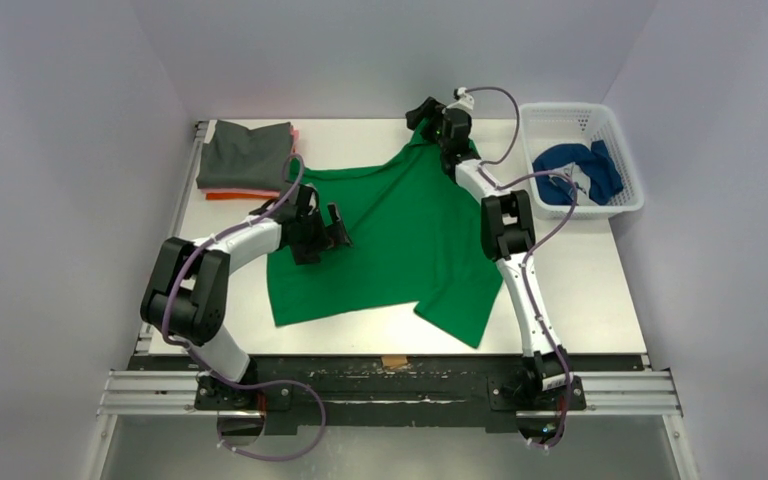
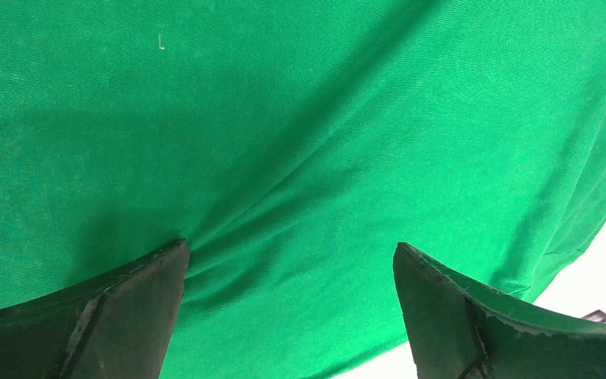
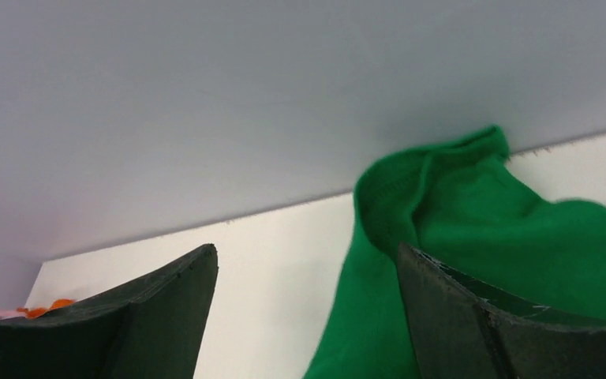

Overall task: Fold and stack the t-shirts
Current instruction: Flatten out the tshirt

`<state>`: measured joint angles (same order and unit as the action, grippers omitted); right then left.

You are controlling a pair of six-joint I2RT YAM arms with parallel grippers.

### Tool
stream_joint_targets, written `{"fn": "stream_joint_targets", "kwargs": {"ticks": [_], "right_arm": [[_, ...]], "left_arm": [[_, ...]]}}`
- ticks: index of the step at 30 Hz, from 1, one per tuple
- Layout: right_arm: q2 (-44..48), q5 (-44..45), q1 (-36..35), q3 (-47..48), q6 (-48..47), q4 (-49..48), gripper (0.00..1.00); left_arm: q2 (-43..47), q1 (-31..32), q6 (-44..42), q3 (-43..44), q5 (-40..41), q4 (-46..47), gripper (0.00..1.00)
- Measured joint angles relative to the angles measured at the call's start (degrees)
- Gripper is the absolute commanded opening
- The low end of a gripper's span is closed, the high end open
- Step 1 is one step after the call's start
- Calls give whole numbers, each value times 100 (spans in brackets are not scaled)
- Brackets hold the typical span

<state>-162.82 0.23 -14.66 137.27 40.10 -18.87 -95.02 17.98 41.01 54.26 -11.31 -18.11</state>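
Fingers of your left gripper stand apart, low over the green t-shirt, at its left edge. That shirt lies spread and rumpled across the middle of the table. Your right gripper is at the upper centre of the top view, over the shirt's far corner. Its 2 fingers are also apart and clamp nothing, with green cloth bunched beside one of them. At upper left, a folded dark grey t-shirt tops a stack, with a pink edge and an orange edge showing beneath. At upper right, a blue t-shirt lies crumpled in the white basket.
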Motion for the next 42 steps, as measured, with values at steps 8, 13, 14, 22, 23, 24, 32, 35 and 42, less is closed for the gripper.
{"fn": "stream_joint_targets", "kwargs": {"ticks": [8, 13, 14, 22, 23, 24, 32, 35, 42], "right_arm": [[820, -232, -306, -170, -901, 396, 90], [1023, -103, -791, 461, -1003, 708, 90], [1073, -122, -881, 470, -986, 739, 89], [3351, -118, -876, -3353, -1318, 1438, 89], [3703, -111, -839, -3845, -1370, 1576, 88], [3980, -105, -809, -4205, -1412, 1681, 88], [5851, -125, -748, -6679, -1394, 2050, 85], [5812, -125, -758, -7235, -1274, 2122, 85], [6507, 55, -758, -8524, -903, 1884, 83]], "left_arm": [[87, 7, 42, -111, -2, 120, 100], [236, 11, 37, -199, 76, -22, 100], [278, 11, 35, -219, 118, -96, 100], [457, 11, -11, -286, 278, -387, 100], [457, 11, -11, -293, 275, -378, 100], [455, 11, -11, -293, 271, -363, 100], [343, 11, -7, -297, 157, -151, 100], [326, 11, -2, -319, 63, -9, 100], [616, 7, 46, -789, -116, 535, 100]]}}
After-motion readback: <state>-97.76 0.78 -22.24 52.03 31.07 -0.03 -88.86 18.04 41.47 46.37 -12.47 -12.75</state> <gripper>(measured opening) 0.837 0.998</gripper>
